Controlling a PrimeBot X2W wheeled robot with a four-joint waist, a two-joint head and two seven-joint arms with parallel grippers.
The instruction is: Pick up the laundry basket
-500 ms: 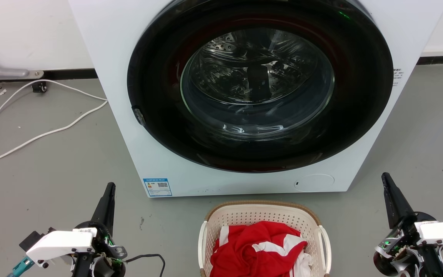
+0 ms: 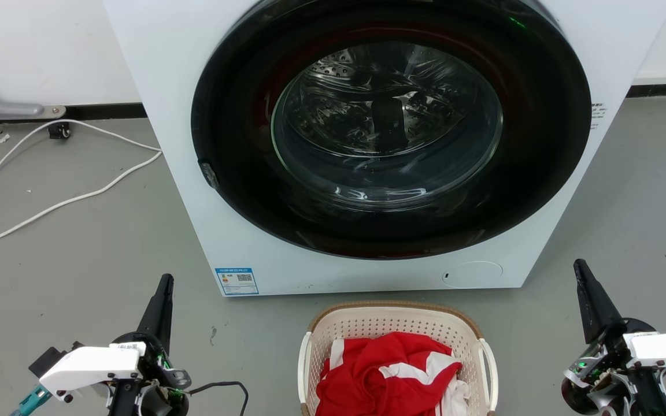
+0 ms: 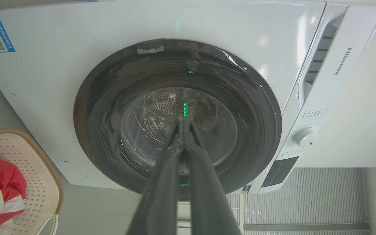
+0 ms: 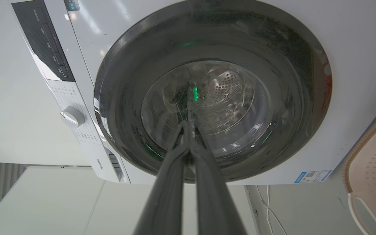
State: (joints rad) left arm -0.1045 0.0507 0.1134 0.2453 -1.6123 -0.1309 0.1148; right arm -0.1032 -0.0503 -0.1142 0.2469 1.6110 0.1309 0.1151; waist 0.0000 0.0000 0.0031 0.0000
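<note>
The laundry basket (image 2: pixel 393 316) stands on the floor just before the washing machine, at the bottom centre of the head view. It is cream-white and perforated, with a brown rim and white side handles, and holds red and white cloth (image 2: pixel 388 372). Its edge also shows in the left wrist view (image 3: pixel 41 169) and the right wrist view (image 4: pixel 370 156). My left gripper (image 2: pixel 165 282) hangs shut to the basket's left, well apart from it. My right gripper (image 2: pixel 579 267) is shut too, off to the basket's right. Both hold nothing and point toward the machine.
A white front-loading washing machine (image 2: pixel 194 86) with a closed dark round door (image 2: pixel 391 127) stands close behind the basket. White cables (image 2: pixel 50 205) trail over the grey floor at the left. Bare floor lies on both sides of the basket.
</note>
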